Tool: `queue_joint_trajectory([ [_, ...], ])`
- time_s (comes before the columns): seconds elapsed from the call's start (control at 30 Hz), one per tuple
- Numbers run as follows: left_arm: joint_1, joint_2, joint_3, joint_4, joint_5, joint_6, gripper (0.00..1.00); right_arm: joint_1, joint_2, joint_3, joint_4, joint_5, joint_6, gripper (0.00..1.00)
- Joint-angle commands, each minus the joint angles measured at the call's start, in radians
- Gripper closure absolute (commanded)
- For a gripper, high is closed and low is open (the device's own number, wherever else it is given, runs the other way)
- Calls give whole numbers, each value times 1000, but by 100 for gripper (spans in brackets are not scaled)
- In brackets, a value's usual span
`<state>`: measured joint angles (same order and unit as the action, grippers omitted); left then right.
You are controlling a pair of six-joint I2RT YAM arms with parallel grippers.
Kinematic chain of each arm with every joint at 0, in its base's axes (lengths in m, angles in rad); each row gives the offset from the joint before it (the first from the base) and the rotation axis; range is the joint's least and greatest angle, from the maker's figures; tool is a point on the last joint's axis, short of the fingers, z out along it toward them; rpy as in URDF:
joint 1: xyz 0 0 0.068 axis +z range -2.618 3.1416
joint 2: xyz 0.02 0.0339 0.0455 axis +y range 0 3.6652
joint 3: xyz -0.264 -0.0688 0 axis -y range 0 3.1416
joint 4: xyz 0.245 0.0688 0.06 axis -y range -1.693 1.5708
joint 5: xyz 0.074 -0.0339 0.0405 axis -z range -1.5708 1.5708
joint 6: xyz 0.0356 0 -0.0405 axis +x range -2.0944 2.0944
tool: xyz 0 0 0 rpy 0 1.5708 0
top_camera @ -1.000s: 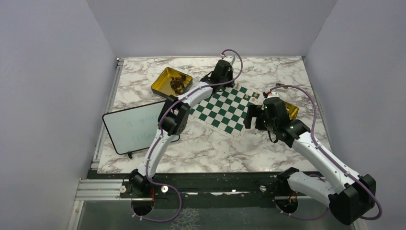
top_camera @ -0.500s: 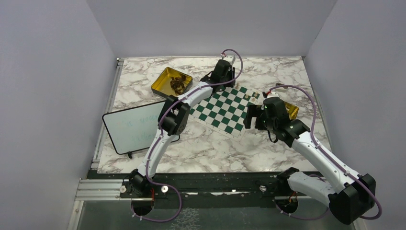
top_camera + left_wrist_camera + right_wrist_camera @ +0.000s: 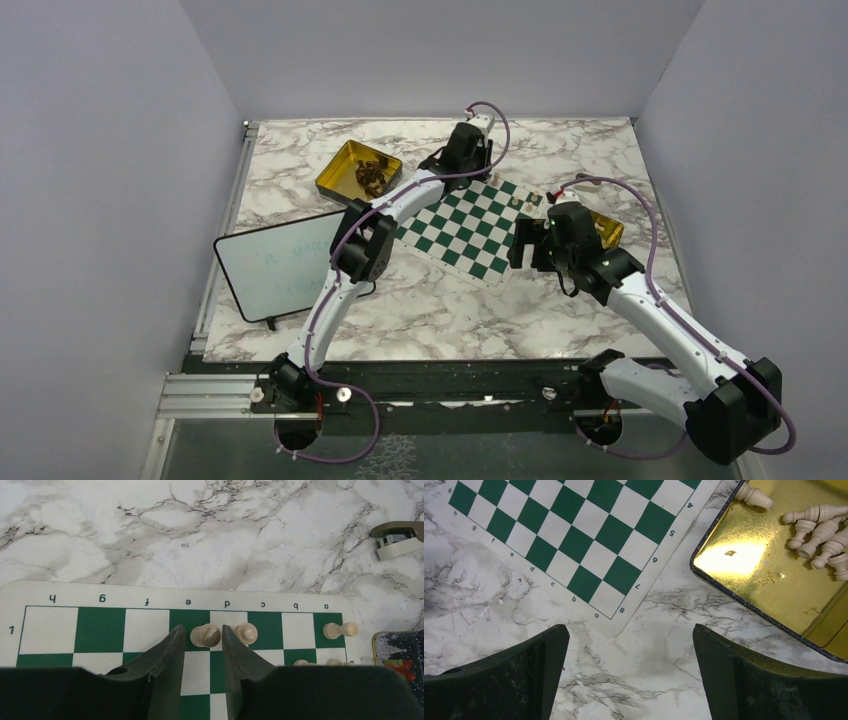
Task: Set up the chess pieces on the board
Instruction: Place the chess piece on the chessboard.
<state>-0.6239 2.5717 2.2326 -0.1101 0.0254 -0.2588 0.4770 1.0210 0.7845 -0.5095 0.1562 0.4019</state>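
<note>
Left gripper [image 3: 202, 629] is down at the far edge of the board [image 3: 470, 226], top centre of the overhead view. Its jaws are parted only a little, and a pale chess piece [image 3: 205, 635] stands upright between them on the first rank, right on the line between the e and d squares. A sliver of green shows between the piece and the left finger [image 3: 167, 652], so nothing is clamped. Just to the right of that finger pair stands another pale piece [image 3: 245, 632], and a third one [image 3: 340, 629] sits at the a corner, far right of the wrist view.

Over on the right, the right gripper [image 3: 630, 627] hangs with its jaws spread wide and nothing between them, above the marble counter [image 3: 644, 680] by the board's near corner. Upper right of that view lies a gold tin [image 3: 749, 580] with a cluster of pale pieces [image 3: 819, 530] lying on their sides. From overhead, a second gold tin [image 3: 340, 170], upper left, holds dark pieces [image 3: 372, 177], and a whiteboard [image 3: 275, 265] lies at the left.
</note>
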Motion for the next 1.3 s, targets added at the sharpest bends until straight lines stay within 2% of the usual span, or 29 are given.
queue_joint_trajectory([
  [0.0,-3,24,14,23,-11,17,66,5,-4,20,21,-6,-5,0],
  [0.2,-4,34,-8,88,52,13,74,5,8,25,24,-9,-14,0],
  [0.37,-7,42,-10,117,84,13,86,5,12,20,8,11,-18,0],
  [0.63,-8,36,-14,127,43,33,87,5,11,17,11,4,-31,0],
  [0.97,-10,21,-23,124,-4,74,100,5,16,35,7,1,-40,0],
  [1.27,-20,15,1,129,-18,92,100,5,12,30,-3,5,-37,0],
])
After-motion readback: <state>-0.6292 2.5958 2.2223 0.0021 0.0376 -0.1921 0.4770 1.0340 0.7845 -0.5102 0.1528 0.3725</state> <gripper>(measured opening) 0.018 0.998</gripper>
